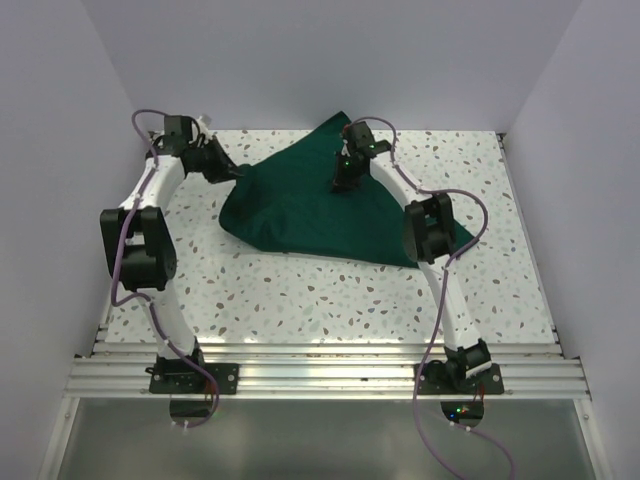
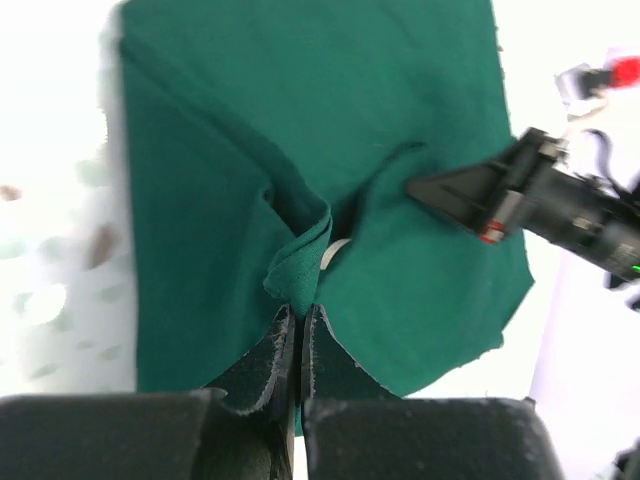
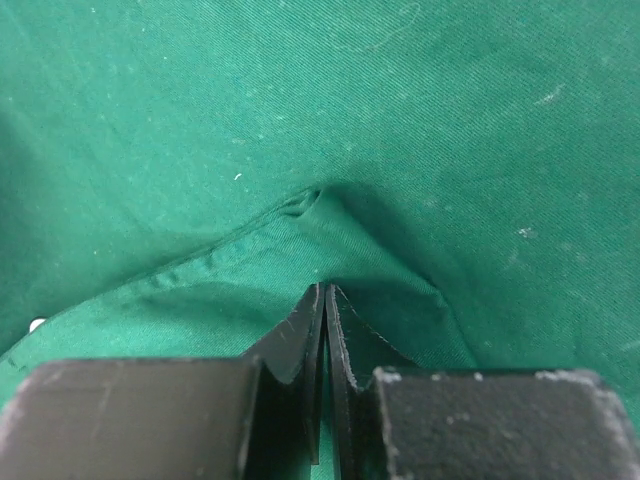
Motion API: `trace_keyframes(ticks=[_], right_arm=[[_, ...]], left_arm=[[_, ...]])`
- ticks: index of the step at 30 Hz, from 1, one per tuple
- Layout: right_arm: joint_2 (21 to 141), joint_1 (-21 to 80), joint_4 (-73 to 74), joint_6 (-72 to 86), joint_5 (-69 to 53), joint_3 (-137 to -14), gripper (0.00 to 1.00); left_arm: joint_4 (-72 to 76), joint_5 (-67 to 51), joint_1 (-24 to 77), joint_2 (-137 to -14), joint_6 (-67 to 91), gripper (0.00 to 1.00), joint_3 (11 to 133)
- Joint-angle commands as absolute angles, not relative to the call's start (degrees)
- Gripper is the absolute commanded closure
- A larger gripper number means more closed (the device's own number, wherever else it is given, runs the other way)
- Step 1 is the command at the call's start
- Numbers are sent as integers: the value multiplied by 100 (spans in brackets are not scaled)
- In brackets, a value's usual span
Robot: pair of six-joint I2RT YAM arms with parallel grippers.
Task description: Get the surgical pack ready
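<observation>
The surgical pack shows as a dark green cloth [image 1: 310, 205] lying rumpled on the speckled table; what it covers is hidden. My left gripper [image 1: 232, 173] is at the cloth's left corner, shut on a pinched fold of it [image 2: 300, 270]. A bit of something white [image 2: 337, 252] peeks out of that fold. My right gripper [image 1: 343, 186] points down onto the cloth's upper middle. In the right wrist view its jaws [image 3: 325, 290] stand together, with a pucker of cloth [image 3: 300, 205] drawn up to their tips. The left wrist view shows the right gripper [image 2: 415, 187] touching the cloth beside a raised crease.
The speckled table [image 1: 300, 300] runs to white walls at the back and both sides. An aluminium rail [image 1: 320, 375] holding both arm bases lines the near edge. The cloth's right corner [image 1: 462, 238] lies behind the right arm.
</observation>
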State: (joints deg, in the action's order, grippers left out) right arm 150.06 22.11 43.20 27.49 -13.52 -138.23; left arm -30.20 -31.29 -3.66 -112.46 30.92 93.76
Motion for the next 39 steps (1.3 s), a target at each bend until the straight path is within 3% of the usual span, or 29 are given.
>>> trace_keyframes(ticks=[1, 29, 39], right_arm=[[15046, 2224, 4175, 2944, -1547, -13878, 94], [15539, 2233, 5001, 3146, -1599, -14300, 99], [14924, 1864, 4114, 4130, -2267, -14335, 99]], left_arm=[[-2593, -3577, -97, -10942, 3383, 100, 9835], [-1187, -3876, 1670, -11215, 5150, 100, 9791], [-1556, -3797, 1714, -11303, 4878, 100, 10046]])
